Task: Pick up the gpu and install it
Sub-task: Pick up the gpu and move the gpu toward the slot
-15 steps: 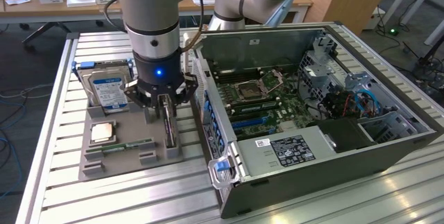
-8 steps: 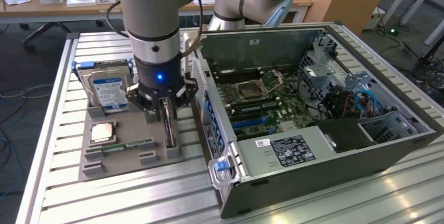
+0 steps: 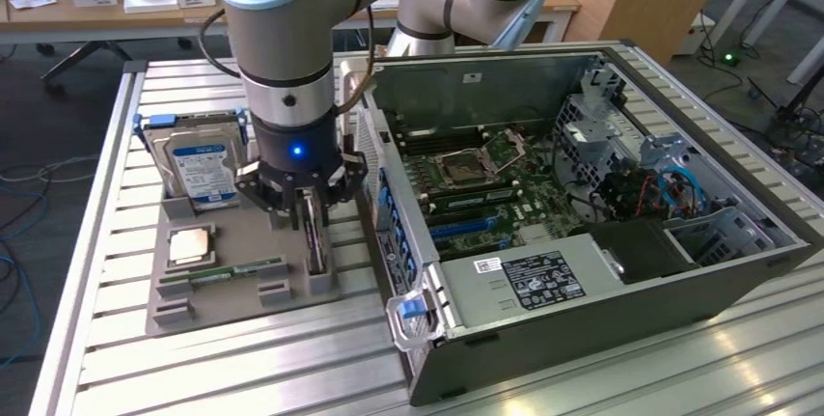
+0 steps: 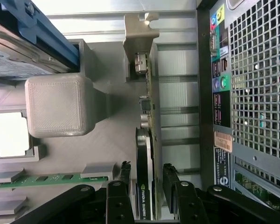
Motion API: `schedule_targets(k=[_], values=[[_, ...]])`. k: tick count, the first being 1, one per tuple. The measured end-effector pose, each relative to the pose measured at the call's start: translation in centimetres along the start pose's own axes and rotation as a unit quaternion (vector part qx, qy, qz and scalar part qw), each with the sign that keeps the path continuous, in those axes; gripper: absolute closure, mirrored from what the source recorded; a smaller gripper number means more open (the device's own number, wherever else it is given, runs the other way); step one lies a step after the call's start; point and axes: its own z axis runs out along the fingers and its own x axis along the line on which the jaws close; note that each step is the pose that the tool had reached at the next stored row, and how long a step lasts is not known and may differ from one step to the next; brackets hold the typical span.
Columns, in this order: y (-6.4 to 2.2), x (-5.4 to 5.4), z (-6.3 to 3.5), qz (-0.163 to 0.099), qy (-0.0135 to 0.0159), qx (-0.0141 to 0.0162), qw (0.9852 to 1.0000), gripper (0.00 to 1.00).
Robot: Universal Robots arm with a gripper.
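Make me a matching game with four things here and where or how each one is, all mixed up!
Things
1. thin dark gpu card with silver end bracket
2. silver hard drive with blue-white label
3. narrow green memory stick
4. big dark grey computer case

Where or how
a. standing on edge beside the square pale chip
b. side panel off, insides showing
c. standing on edge between the fingers of the open black gripper
d. clipped in blue rails

Pairs: 1-c, 2-d, 3-a, 4-b
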Motion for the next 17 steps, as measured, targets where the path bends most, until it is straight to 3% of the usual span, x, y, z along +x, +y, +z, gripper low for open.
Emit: schedule_targets(k=[11,17], values=[[0.41,0.04,0.24,0.0,0.0,-0.0001,1.0,0.58],[0.6,0.07,0.83,0.0,-0.0001,-0.0001,1.0,0.58]])
